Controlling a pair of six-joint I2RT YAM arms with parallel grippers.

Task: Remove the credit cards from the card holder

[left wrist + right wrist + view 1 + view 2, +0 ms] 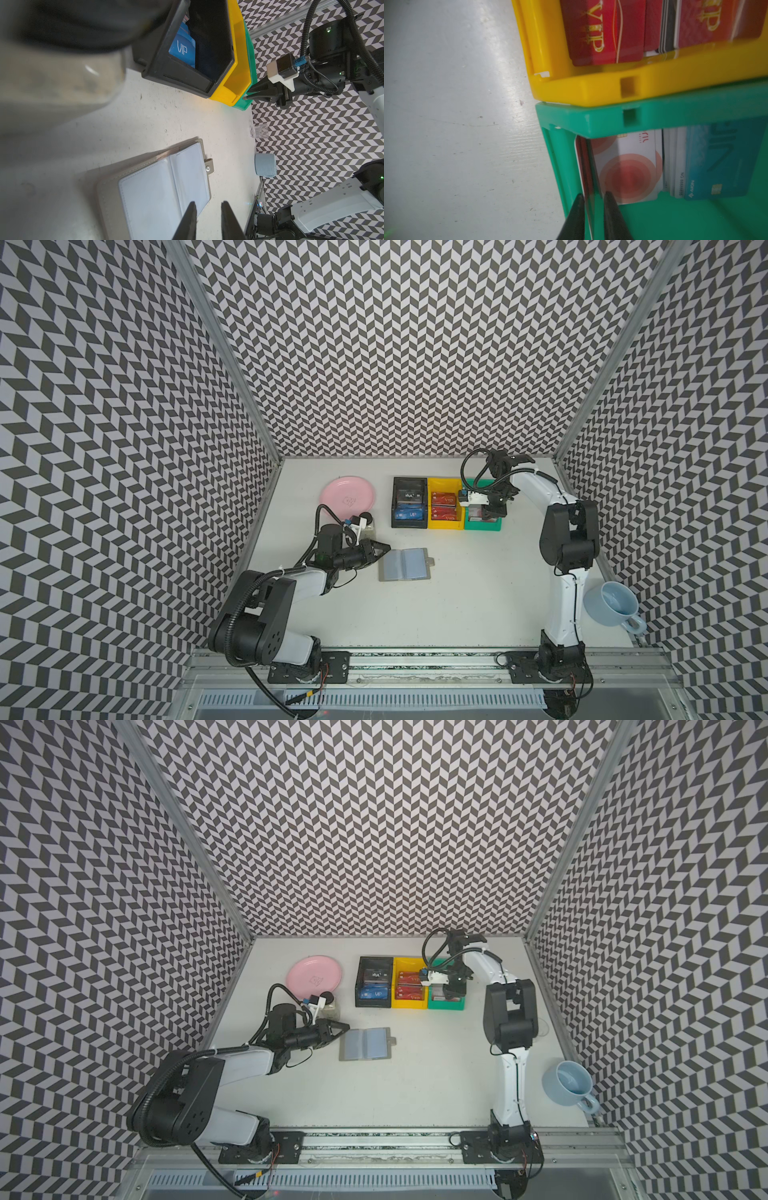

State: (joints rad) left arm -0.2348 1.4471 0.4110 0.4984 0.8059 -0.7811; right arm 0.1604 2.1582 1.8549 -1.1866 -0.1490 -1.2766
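My right pincer [593, 194] is loosely straddling, barely parted, a thin glossy credit card [586, 166] on edge in the green plastic bin [675, 118]; my left pincer [209, 202] is hanging parted, empty, beside the stitched grey card holder [149, 187].

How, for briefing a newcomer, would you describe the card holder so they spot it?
On the white table, find the coloured bins at the back. Nearer the front, beside the left gripper, lies the card holder. It alone is a flat grey booklet, open, showing bluish sleeves and a tab clasp.
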